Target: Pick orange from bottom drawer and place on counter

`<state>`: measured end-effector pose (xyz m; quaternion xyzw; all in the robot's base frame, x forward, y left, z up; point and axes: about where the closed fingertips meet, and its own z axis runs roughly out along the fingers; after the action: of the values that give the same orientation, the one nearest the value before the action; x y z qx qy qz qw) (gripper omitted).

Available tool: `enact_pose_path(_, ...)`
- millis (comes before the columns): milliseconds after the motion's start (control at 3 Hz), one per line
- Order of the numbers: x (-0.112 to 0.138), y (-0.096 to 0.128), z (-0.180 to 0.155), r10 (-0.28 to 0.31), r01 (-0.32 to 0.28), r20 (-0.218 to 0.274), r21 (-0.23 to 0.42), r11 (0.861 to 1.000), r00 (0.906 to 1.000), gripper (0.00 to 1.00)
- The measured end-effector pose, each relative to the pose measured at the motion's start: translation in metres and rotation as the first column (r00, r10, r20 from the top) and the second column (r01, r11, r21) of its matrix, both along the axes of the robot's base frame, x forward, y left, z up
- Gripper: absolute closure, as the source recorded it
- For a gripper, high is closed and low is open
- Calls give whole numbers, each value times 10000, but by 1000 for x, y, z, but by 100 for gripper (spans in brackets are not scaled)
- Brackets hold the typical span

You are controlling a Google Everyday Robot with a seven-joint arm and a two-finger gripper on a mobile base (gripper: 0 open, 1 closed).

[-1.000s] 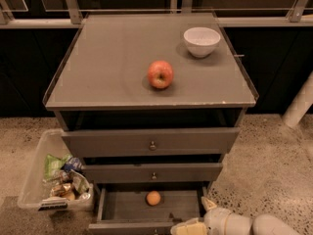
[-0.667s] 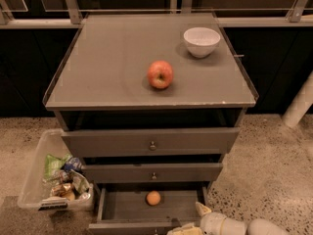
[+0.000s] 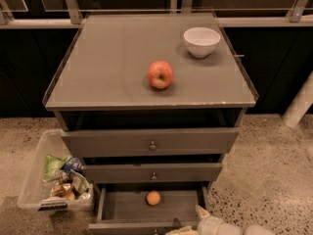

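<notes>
— Hand first, please: where is it, and does it hold something?

— It is very low, at the bottom edge of the view, just beside the front right corner of the bottom drawer. It is outside the drawer and carries nothing that I can see. It is open.

— And the orange?

— It lies alone on the drawer floor, about the middle between the side walls and more to the back. It is apart from the hand and nothing touches it. I think the picking is not yet begun.

— Why is only this drawer pulled out?

— In my judgement, so that the hand can come to the fruit from above. The middle drawer and the top drawer are pushed in. The orange is quite near under the front of the middle one, so the hand will have little room there and could knock this front.

— Where can the orange go on the surface?

— An apple stands near the middle, a bit toward the front edge. A white bowl stands near the back right corner. Toward the left edge and the front left corner I see nothing standing, so this part seems the safest. A round fruit may roll, so it is better to put it away from the edges.

— Something else?

— A plastic bin with wrappers stands on the floor, left of the drawers.
</notes>
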<state>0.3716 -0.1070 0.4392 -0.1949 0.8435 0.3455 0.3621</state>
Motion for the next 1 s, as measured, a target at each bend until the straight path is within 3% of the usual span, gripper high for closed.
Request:
enact_pose_path(667,25,24,-52,298,-247,1006,-512,9984,9945,0)
enact_pose_path(1000,24,25,-52,318,-269,990,-505,9984,9946,0)
